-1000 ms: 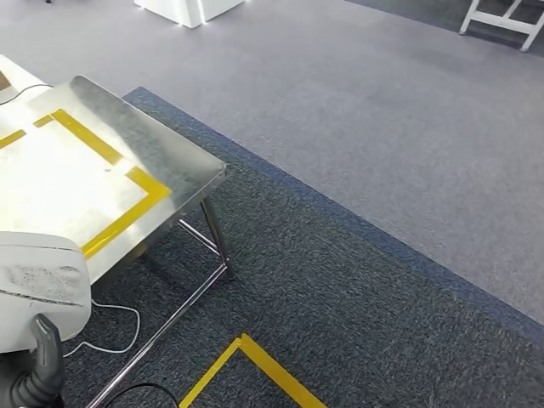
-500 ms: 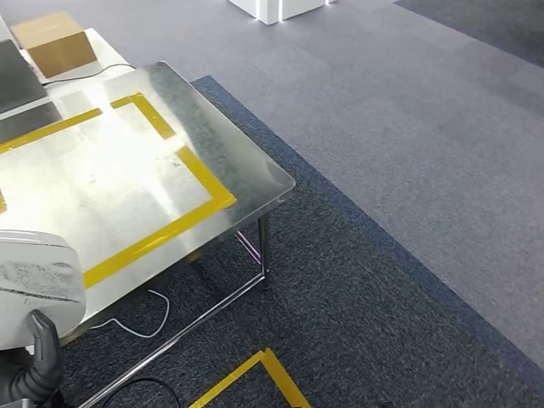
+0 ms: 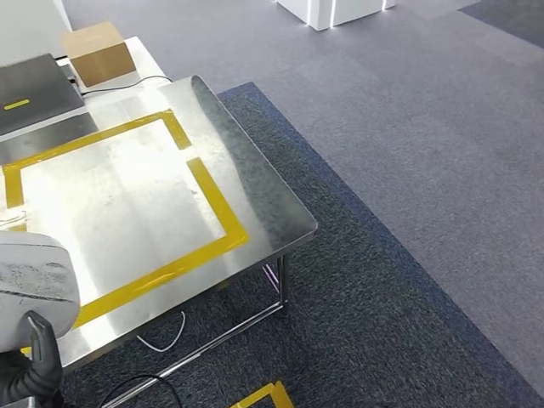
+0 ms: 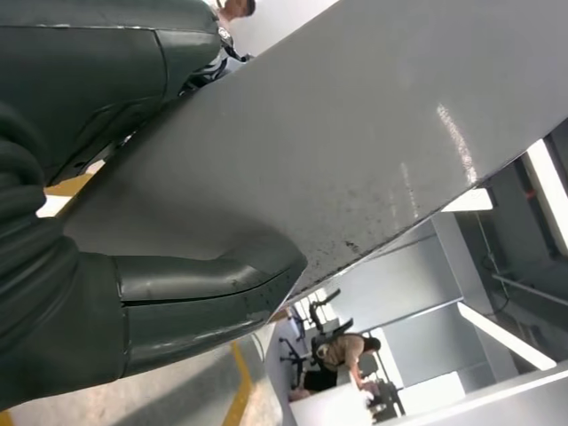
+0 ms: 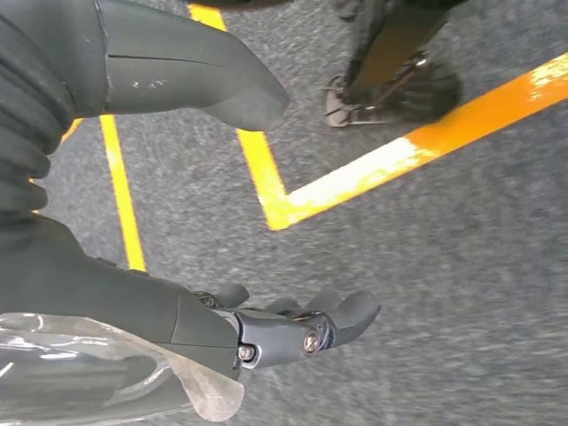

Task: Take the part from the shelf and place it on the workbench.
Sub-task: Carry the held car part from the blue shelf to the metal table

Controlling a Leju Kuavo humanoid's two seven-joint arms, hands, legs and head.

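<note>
Fingers (image 3: pixel 38 357) of the left hand (image 3: pixel 29 374) grasp the pale grey flat-sided part (image 3: pixel 32 285) at the near left, right hand (image 5: pixel 201 328) hanging released; carrying step, and next the part must reach the steel table's (image 3: pixel 257 183) yellow-taped rectangle (image 3: pixel 215 204).

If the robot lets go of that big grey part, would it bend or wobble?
Probably not bend: the part looks like a stiff, flat-sided piece with a hard, dull face, gripped by the left hand. It may be slippery, since the surface looks smooth, though scuffed. Its flat side would likely sit steady on the workbench, not roll.
</note>
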